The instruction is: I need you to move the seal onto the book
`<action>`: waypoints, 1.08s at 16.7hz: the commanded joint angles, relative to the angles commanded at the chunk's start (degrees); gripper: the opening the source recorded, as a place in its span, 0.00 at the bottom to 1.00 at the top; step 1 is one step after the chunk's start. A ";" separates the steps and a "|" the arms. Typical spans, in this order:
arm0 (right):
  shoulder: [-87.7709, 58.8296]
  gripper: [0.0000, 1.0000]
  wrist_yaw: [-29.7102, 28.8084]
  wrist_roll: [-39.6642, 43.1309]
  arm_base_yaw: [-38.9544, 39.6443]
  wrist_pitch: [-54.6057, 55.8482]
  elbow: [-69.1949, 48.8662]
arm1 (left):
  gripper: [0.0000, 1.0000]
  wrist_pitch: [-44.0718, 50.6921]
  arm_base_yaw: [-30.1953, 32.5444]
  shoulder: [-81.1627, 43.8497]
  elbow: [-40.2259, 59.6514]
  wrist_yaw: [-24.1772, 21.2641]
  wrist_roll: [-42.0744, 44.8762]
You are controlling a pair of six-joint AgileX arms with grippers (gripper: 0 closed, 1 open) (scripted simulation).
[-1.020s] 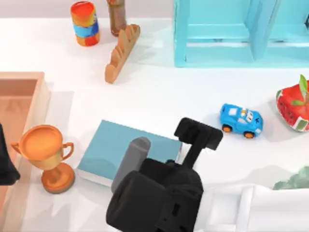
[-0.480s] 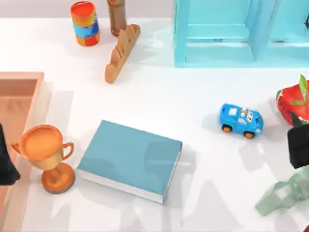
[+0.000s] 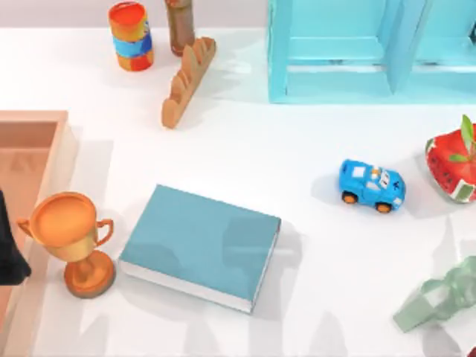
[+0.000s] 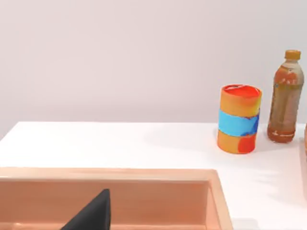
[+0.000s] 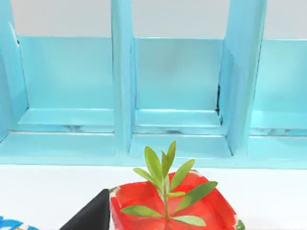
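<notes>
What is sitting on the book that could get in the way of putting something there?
Nothing visible: the book has a bare cover. The trophy stands beside it, the toy car well apart.

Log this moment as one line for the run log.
task: seal onto book | book: flat on table, top bare | left gripper: parked over wooden tray | toy car: right of book

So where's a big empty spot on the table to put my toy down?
The biggest bare patch is mid-table, bordered by the bread, the shelf unit, the toy car and the book. The book's cover is bare too. It's crowded by the trophy and wooden tray.
</notes>
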State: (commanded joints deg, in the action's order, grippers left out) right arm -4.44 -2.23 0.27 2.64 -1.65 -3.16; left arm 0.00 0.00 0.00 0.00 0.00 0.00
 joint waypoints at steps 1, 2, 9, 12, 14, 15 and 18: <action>2.01 1.00 1.00 -0.13 -1.32 0.73 1.47 | 1.00 0.00 0.00 0.00 0.00 0.00 0.00; 3.42 1.00 1.71 -0.21 -2.15 1.26 2.48 | 1.00 0.00 0.00 0.00 0.00 0.00 0.00; 4.44 1.00 2.23 -0.27 -2.64 1.65 3.16 | 1.00 0.01 0.00 -0.01 0.01 0.00 0.00; 4.44 1.00 2.23 -0.27 -2.64 1.65 3.16 | 1.00 3.49 -0.44 -3.59 3.50 -0.41 0.62; 4.44 1.00 2.23 -0.27 -2.64 1.65 3.16 | 1.00 8.58 -1.26 -9.01 8.73 -0.71 1.48; 4.44 1.00 2.23 -0.27 -2.64 1.65 3.16 | 1.00 11.73 -1.82 -12.63 12.11 -0.81 2.02; 4.44 1.00 2.23 -0.27 -2.64 1.65 3.16 | 1.00 22.83 -3.97 -26.98 24.62 -0.89 4.00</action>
State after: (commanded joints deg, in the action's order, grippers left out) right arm 0.00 0.00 0.00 0.00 0.00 0.00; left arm 22.83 -3.97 -26.98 24.62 -0.89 4.00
